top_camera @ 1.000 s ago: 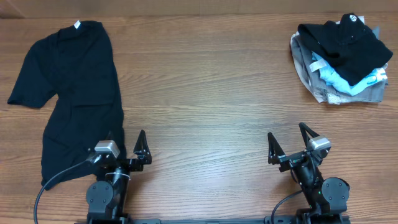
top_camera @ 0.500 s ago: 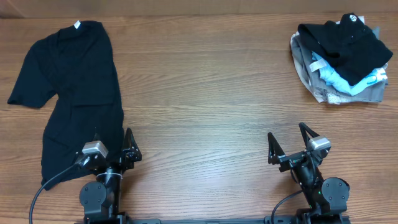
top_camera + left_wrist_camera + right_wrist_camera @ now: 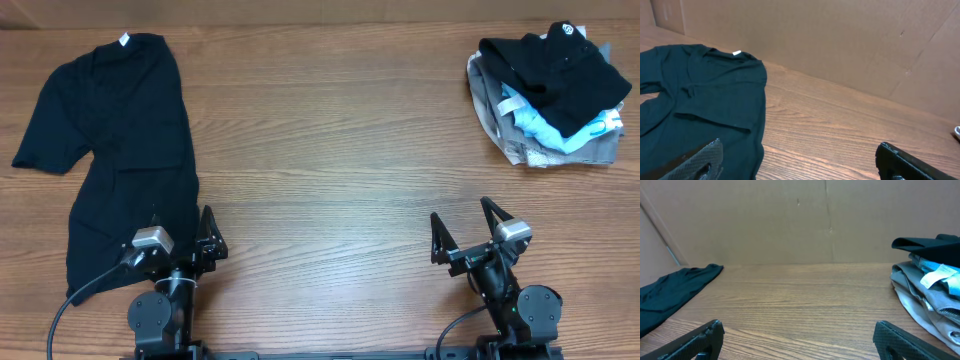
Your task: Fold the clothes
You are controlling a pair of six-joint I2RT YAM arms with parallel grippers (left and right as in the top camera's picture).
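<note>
A plain black short-sleeved shirt [image 3: 115,140] with a white neck tag lies spread on the left of the wooden table; it also shows in the left wrist view [image 3: 700,110]. My left gripper [image 3: 185,232] is open and empty, raised above the shirt's bottom right hem, its left finger over the cloth. A second black shirt [image 3: 550,75] with a small white logo lies on top of a pile at the far right. My right gripper [image 3: 468,228] is open and empty near the front edge, far from the pile.
The pile [image 3: 545,140] under the black shirt holds grey and light blue clothes, also seen in the right wrist view [image 3: 932,290]. A cardboard wall [image 3: 840,40] stands behind the table. Bare wood [image 3: 330,150] lies between the shirt and the pile.
My left gripper has shifted left toward the shirt's hem in the first half second, then stayed still. The right arm and the clothes have not moved.
</note>
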